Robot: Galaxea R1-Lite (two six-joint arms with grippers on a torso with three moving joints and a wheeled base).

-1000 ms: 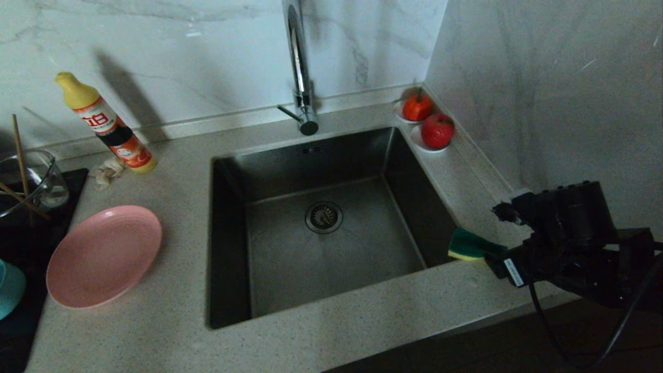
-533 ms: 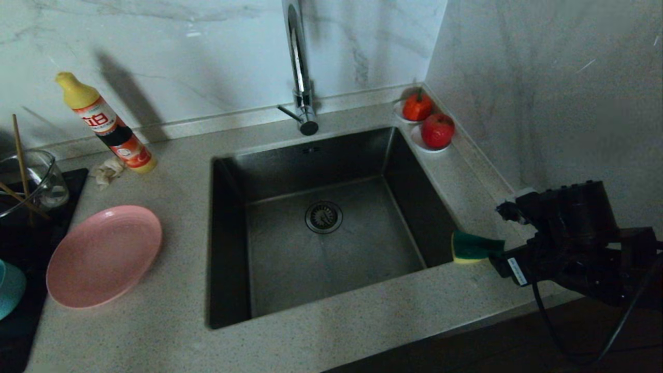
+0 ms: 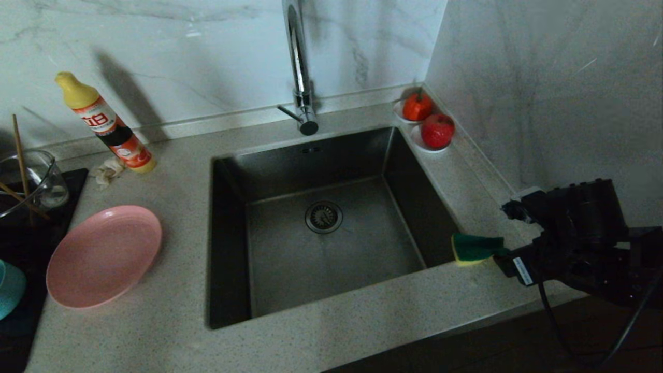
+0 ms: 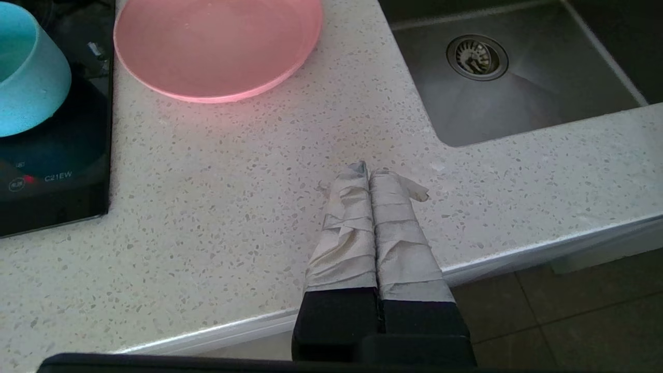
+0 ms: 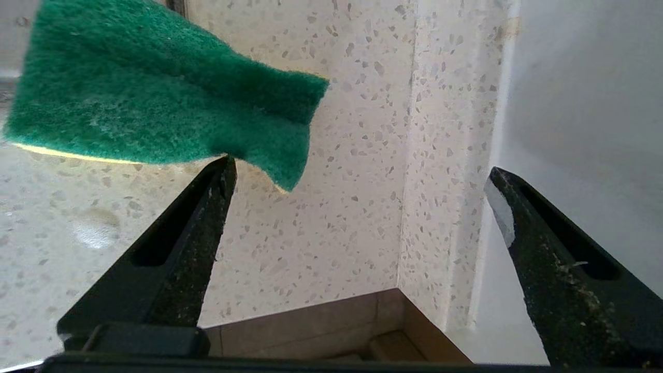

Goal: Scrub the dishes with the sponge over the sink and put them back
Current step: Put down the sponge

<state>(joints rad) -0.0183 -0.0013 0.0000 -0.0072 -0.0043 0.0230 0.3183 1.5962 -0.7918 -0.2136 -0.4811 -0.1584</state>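
The right hand (image 5: pixel 357 207) stands over the right end of the table (image 3: pixel 362 331), just beside the sponge (image 3: pixel 474 248), its 2 fingers spread wide with nothing between them. In the right wrist view 1 fingertip sits at the sponge's edge; whether it touches cannot be told. The sponge lies green side up on the table at the sink's (image 3: pixel 331 259) right front corner, partly overhanging the basin. The left hand (image 4: pixel 369 173) is parked above the table's front edge, its 2 taped fingers pressed together and holding nothing. The pink plate (image 3: pixel 103 255) rests on the table left of the sink. The teal-blue bowl (image 4: pixel 26 67) sits on a black cooktop (image 4: pixel 57 171) just beside the plate. A detergent bottle (image 3: pixel 106 124) leans near the back wall, and 2 red fruits (image 3: pixel 436 129) on white saucers stand at the sink's far right corner.
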